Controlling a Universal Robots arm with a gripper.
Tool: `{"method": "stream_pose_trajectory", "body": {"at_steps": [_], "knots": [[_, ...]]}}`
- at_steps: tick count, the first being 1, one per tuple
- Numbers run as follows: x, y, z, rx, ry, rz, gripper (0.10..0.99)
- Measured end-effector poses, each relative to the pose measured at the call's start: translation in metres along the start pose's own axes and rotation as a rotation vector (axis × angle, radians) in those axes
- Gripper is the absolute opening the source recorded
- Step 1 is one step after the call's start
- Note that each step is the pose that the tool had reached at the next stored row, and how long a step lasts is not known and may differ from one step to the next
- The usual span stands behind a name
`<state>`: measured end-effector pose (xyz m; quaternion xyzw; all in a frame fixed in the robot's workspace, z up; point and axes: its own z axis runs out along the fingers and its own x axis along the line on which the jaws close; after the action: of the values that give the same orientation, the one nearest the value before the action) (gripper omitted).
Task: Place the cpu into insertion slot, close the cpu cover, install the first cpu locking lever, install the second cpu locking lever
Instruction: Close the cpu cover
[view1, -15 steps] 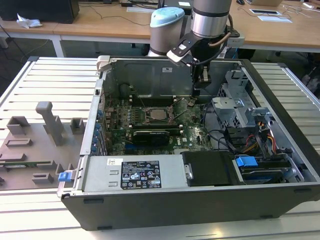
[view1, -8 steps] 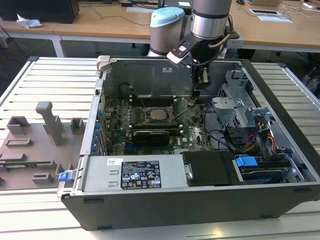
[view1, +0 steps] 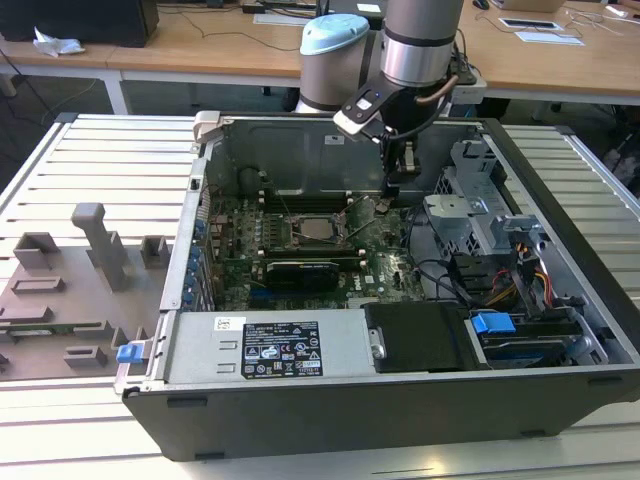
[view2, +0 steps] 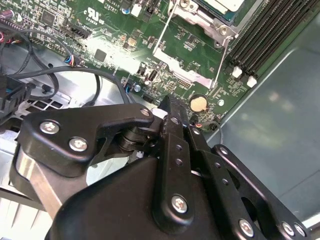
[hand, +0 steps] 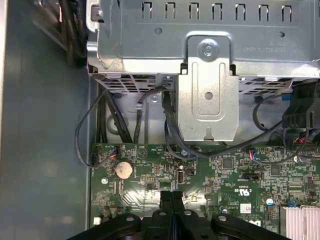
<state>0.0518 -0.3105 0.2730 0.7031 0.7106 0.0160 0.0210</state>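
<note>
A slatted counter (view1: 100, 150) carries an open computer case (view1: 400, 405) lying on its side. A grey arm (view1: 420, 40) reaches down into the case from the back. Inside lies a green circuit board (view1: 385, 262). A grey power box (view1: 260, 345) sits along the front wall, and a grey holder tray (view1: 60, 290) rests on the counter at the exterior view's left. In the first wrist view a silvery metal cage (hand: 210, 90) stands past the edge of the board, with black cables running under it. The gripper (view1: 392, 190) hangs low over the board, toward the exterior view's right of the socket (view1: 341, 232) and apart from it. Both wrist views show its fingers (hand: 166, 197) clenched tip against tip with nothing between them, and I cannot tell whether they touch the board. The chip (view1: 320, 228) sits in the socket near the middle of the board, its silvery top facing up. I cannot tell whether the cover lies flat over it. In the second wrist view one thin wire lever (view2: 163, 31) and another (view2: 222, 60) run out from the socket across the board. A round coin battery (view2: 198, 103) lies on the board just beyond the fingertips.
</note>
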Motion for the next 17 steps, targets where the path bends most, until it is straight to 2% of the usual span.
{"method": "stream_pose_trajectory", "body": {"at_steps": [5, 8, 17], "knots": [[0.0, -0.0003, 0.0053, 0.0, 0.0, 0.0, 0.106], [0.0001, -0.0006, 0.0122, 0.0, 0.0008, 0.0, 0.106], [0.0001, 0.0017, 0.0197, 0.004, 0.0009, 0.0, 0.106]]}}
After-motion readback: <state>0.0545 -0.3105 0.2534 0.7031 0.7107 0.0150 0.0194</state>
